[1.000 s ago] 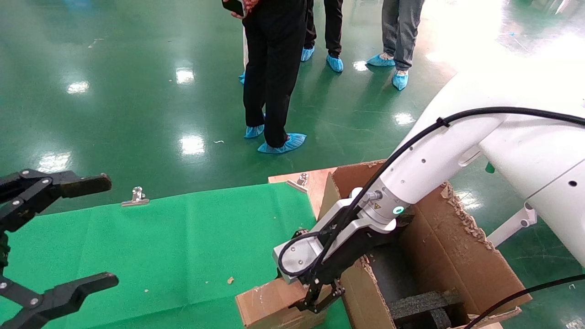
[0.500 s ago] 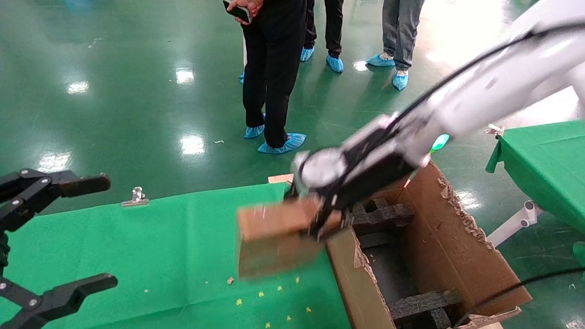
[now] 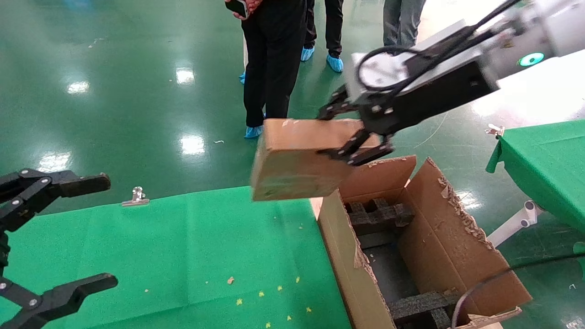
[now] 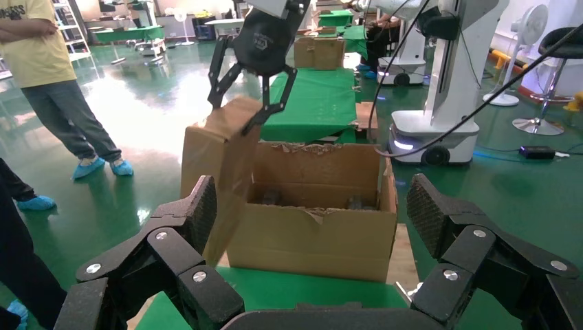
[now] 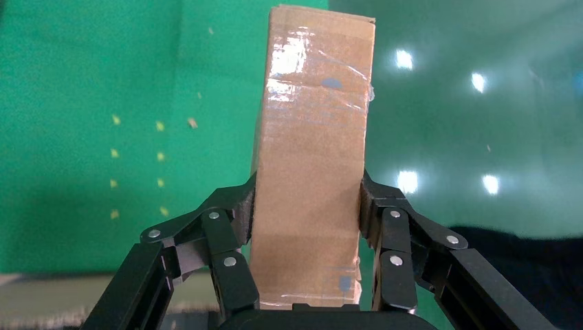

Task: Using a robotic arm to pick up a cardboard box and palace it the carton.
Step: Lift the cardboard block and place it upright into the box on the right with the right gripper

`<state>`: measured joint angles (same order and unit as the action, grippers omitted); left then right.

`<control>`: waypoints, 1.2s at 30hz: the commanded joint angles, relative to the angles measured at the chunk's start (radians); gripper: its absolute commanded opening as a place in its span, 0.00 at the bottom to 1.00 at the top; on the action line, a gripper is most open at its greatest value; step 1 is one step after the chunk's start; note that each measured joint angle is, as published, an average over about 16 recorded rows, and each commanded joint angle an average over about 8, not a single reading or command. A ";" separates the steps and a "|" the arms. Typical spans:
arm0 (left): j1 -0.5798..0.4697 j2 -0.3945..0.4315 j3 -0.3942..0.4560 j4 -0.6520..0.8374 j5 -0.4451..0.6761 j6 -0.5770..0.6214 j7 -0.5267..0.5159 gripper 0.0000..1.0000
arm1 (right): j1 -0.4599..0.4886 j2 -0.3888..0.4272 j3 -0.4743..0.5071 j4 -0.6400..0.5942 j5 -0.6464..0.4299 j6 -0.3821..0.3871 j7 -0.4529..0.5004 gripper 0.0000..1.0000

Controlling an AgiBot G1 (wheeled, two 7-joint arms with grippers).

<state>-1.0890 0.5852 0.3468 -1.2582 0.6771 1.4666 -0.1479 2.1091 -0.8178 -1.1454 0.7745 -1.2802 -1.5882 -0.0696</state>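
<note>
Foam blocks point(image 3: 381, 214) inside carton point(image 3: 457, 256)

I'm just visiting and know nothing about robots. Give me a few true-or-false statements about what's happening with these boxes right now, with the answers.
1. The right end effector grips the box. True.
2. The box rests on the green cloth. False: it hangs in the air above the cloth.
3. The carton holds black foam blocks. True.
4. The left end effector is shut on something. False: it is open and holds nothing.
5. The box is inside the carton. False: it is not yet in.
</note>
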 commanded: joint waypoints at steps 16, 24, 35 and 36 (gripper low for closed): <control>0.000 0.000 0.000 0.000 0.000 0.000 0.000 1.00 | 0.247 0.214 -0.264 -0.103 -0.061 -0.007 -0.051 0.00; 0.000 0.000 0.000 0.000 0.000 0.000 0.000 1.00 | 0.242 0.273 -0.380 -0.173 -0.025 0.010 -0.003 0.00; 0.000 0.000 0.000 0.000 0.000 0.000 0.000 1.00 | 0.111 0.332 -0.395 -0.353 0.062 0.103 0.222 0.00; 0.000 0.000 0.000 0.000 0.000 0.000 0.000 1.00 | 0.097 0.338 -0.395 -0.361 0.069 0.109 0.238 0.00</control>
<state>-1.0891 0.5850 0.3473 -1.2582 0.6768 1.4665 -0.1477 2.2072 -0.4794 -1.5399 0.4216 -1.2108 -1.4825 0.1633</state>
